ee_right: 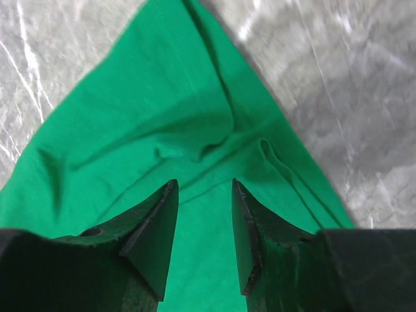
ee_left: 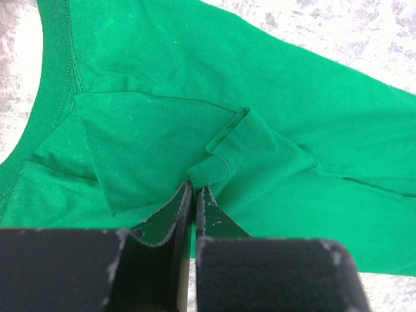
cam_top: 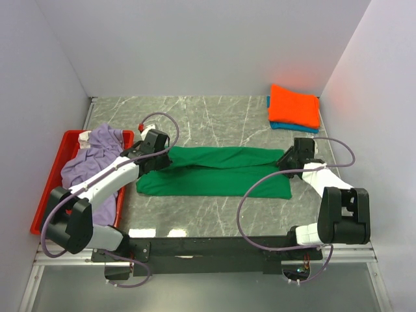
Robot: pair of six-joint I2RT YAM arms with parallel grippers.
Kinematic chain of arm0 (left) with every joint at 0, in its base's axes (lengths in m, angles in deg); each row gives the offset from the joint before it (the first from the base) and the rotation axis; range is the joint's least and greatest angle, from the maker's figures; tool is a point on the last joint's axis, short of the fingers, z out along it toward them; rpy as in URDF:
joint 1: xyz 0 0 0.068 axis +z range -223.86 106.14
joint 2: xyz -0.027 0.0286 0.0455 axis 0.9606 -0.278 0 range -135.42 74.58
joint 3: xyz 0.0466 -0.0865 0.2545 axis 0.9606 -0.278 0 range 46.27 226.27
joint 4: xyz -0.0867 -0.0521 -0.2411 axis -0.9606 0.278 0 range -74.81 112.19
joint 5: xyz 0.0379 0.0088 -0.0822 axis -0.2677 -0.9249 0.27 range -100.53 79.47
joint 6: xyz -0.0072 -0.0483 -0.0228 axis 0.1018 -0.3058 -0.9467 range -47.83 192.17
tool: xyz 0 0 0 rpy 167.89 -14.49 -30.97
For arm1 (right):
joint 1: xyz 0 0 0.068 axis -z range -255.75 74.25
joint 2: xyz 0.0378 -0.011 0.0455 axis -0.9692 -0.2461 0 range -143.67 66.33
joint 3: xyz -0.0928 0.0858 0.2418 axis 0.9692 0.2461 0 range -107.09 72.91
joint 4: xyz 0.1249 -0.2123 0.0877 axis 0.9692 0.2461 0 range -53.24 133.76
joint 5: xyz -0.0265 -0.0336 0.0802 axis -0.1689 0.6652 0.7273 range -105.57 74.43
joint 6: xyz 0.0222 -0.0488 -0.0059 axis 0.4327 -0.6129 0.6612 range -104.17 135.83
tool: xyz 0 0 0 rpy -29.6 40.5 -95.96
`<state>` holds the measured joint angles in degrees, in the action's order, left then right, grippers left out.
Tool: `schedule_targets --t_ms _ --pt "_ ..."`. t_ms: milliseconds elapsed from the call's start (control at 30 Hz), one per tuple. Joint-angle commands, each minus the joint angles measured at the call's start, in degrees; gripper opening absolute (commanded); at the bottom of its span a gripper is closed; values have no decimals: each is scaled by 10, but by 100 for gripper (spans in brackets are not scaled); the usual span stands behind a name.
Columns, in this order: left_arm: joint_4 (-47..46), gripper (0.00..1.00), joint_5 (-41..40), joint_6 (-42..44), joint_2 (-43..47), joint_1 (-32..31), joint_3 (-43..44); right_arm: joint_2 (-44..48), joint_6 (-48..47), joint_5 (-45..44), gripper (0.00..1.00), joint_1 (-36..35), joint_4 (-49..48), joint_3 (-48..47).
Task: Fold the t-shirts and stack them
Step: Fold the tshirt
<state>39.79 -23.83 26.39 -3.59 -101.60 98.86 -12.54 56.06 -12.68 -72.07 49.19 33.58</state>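
Observation:
A bright green t-shirt (cam_top: 214,172) lies folded into a long strip across the middle of the table. My left gripper (cam_top: 166,159) is at its left end, shut on a small raised fold of the green cloth (ee_left: 234,140), pinched at the tips (ee_left: 195,187). At the strip's right end my right gripper (cam_top: 289,162) stands open just above the cloth (ee_right: 162,117), with nothing between its fingers (ee_right: 203,185). An orange t-shirt (cam_top: 294,105) lies folded on a blue t-shirt (cam_top: 286,126) at the back right. A lavender t-shirt (cam_top: 97,156) lies crumpled in the tray.
A red plastic tray (cam_top: 49,195) sits along the left wall under the lavender cloth. White walls close in the grey marble table (cam_top: 214,117) on three sides. The arm bases and a black rail stand at the near edge.

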Motion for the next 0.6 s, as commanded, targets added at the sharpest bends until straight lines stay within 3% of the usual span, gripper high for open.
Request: schedule_targets --t_ms 0,300,567 --pt "-16 0 7 -5 18 -3 -7 20 30 26 46 18 -35 20" --pt "-17 0 5 0 19 -4 -6 32 92 125 49 60 -96 54" --pt "-17 0 5 3 14 -3 -5 37 152 150 50 95 -108 58"
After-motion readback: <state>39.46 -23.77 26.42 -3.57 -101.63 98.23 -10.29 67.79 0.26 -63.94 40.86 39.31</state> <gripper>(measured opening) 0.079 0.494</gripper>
